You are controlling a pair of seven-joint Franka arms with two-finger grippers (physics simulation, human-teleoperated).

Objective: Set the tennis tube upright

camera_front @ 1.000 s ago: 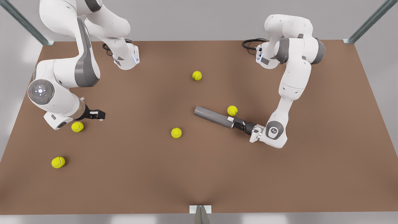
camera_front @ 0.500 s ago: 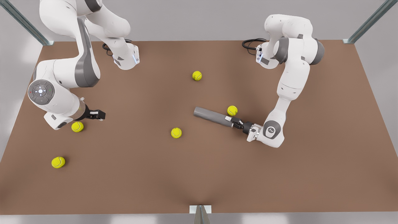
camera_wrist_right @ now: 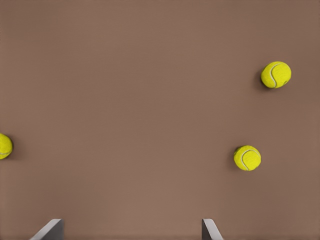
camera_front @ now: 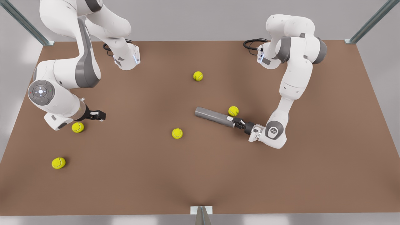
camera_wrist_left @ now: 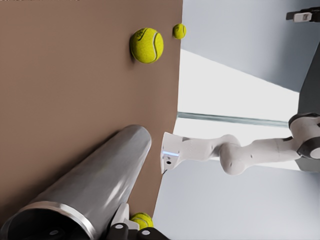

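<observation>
Five tennis balls (camera_front: 177, 133) are scattered on the brown table (camera_front: 281, 175). The tennis tube (camera_front: 213, 117) lies flat right of centre, one ball touching or just beside its far side near the gripped end. The left gripper (camera_front: 233, 121) is clamped on the tube's rim at its right end. The right gripper (camera_front: 100, 115) is held open and empty at the front view's left, a ball just near of it; that arm waits.
</observation>
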